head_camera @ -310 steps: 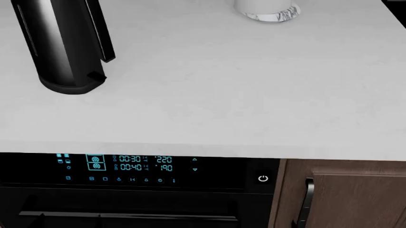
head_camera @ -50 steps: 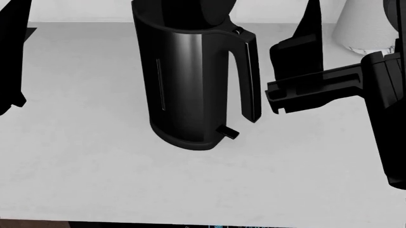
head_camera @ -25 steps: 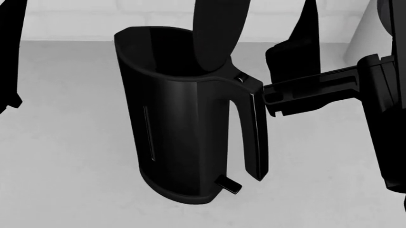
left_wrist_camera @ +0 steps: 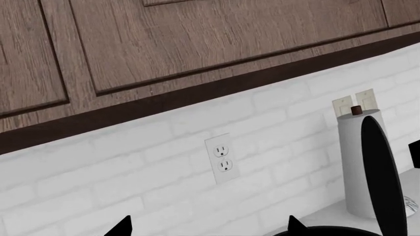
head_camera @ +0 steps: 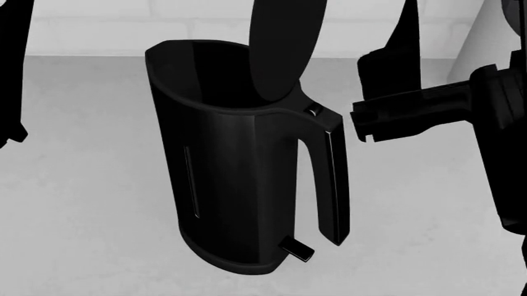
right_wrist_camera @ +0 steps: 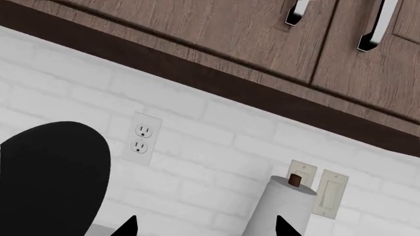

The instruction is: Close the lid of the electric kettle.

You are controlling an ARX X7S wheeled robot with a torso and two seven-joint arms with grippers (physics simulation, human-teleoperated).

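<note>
The glossy black electric kettle (head_camera: 239, 179) stands on the white counter, its loop handle (head_camera: 334, 179) toward my right arm. Its lid (head_camera: 284, 43) stands upright and open above the hinge button (head_camera: 313, 110). My right arm (head_camera: 420, 111) is just right of the handle top, apart from it. My right gripper (right_wrist_camera: 205, 227) is open and empty and faces the wall, with the lid (right_wrist_camera: 52, 177) beside it. My left arm (head_camera: 12, 74) is at the far left. My left gripper (left_wrist_camera: 208, 227) is open and empty. The lid shows edge-on (left_wrist_camera: 382, 177) above the kettle rim (left_wrist_camera: 328, 231).
A white paper towel roll (left_wrist_camera: 353, 167) stands by the white brick wall behind the kettle, also in the right wrist view (right_wrist_camera: 282, 206). A wall outlet (left_wrist_camera: 222, 158) and brown upper cabinets (left_wrist_camera: 196, 44) are above. White counter (head_camera: 91, 185) surrounds the kettle.
The head view has come in closer, so the kettle fills more of it. My right arm has shifted slightly right and up beside the handle. The lid stays upright.
</note>
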